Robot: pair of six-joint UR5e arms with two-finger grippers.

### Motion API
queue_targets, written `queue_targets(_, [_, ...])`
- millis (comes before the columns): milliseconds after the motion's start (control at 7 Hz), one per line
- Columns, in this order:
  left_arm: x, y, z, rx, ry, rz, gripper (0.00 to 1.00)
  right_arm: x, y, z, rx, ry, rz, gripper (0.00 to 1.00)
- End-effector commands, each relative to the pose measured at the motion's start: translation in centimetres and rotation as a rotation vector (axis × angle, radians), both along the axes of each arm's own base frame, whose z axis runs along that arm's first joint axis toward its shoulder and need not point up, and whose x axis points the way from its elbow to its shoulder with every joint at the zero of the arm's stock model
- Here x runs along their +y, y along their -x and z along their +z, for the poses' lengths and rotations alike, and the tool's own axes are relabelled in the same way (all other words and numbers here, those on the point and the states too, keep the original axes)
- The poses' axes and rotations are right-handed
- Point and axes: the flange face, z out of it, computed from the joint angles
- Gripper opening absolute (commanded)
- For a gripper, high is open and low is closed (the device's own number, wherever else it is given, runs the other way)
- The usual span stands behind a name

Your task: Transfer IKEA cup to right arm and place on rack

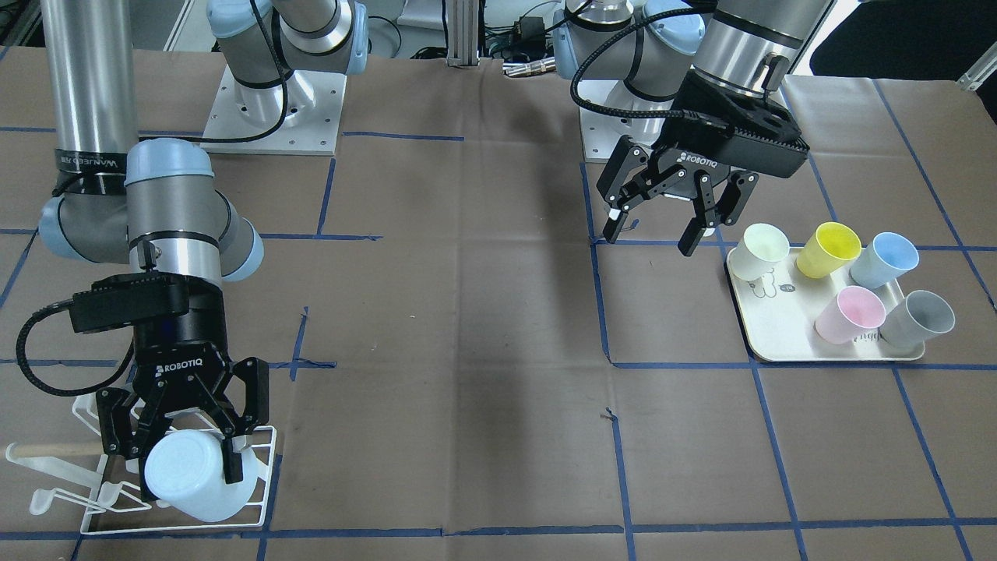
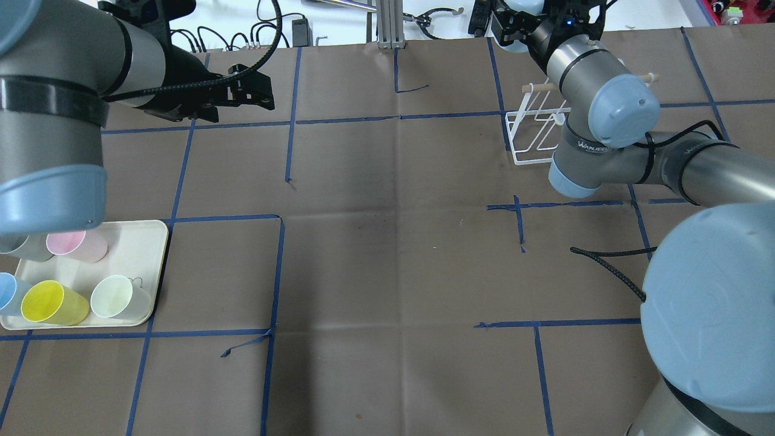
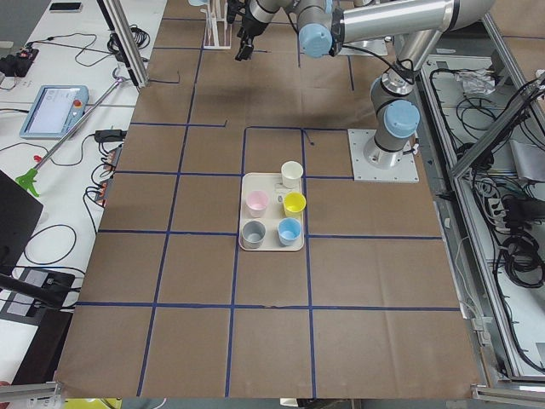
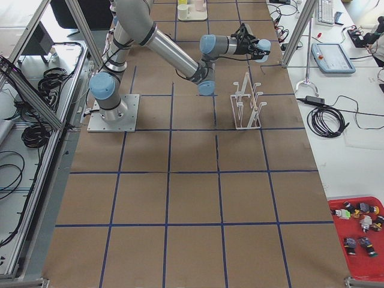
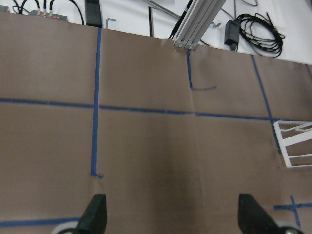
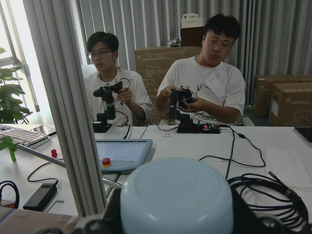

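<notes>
My right gripper [image 1: 183,456] is shut on a pale blue-white IKEA cup [image 1: 191,475]. It holds the cup upside down, base up, directly over the white wire rack [image 1: 261,499] with its wooden dowel [image 1: 54,449]. I cannot tell whether the cup touches the rack. In the right wrist view the cup's base [image 6: 175,200] fills the space between the fingers. My left gripper [image 1: 658,226] is open and empty, above the table beside the tray. The left wrist view shows its two fingertips [image 5: 95,214] wide apart over bare table.
A cream tray [image 1: 779,335] holds cream [image 1: 763,249], yellow [image 1: 829,248], blue [image 1: 884,261], pink [image 1: 850,313] and grey [image 1: 919,319] cups. Brown paper with blue tape lines covers the table. Two operators sit beyond the far edge [image 6: 204,83].
</notes>
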Motion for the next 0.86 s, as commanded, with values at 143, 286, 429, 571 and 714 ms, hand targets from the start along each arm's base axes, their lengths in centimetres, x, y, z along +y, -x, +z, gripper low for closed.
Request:
queue_targets(143, [1.4,-1.0,0.8,-0.159,-0.328,0.007,0.95,-1.4,5.2,-2.4,-0.001,-0.021,-0.041,0.22])
queue_targets(286, [1.2,-1.5,0.6,-0.205,-0.349,-0.003,0.95,-1.7,6.1,-3.6,-0.008,-0.038,-0.043,0.22])
queue_targets(429, [1.1,-1.6,0.7,-0.213,-0.347,-0.03,0.96,-1.8,6.3,-4.6,-0.009,-0.053,-0.044,0.22])
queue_targets(571, [1.1,-1.8,0.6,-0.227,-0.351,-0.042,0.96,-1.9,6.3,-5.1,-0.012,-0.062,-0.045,0.22])
queue_targets(714, [1.2,-2.1,0.5,-0.255,-0.352,-0.057,0.96,-1.8,6.8,-5.3,-0.017,-0.068,-0.045,0.22])
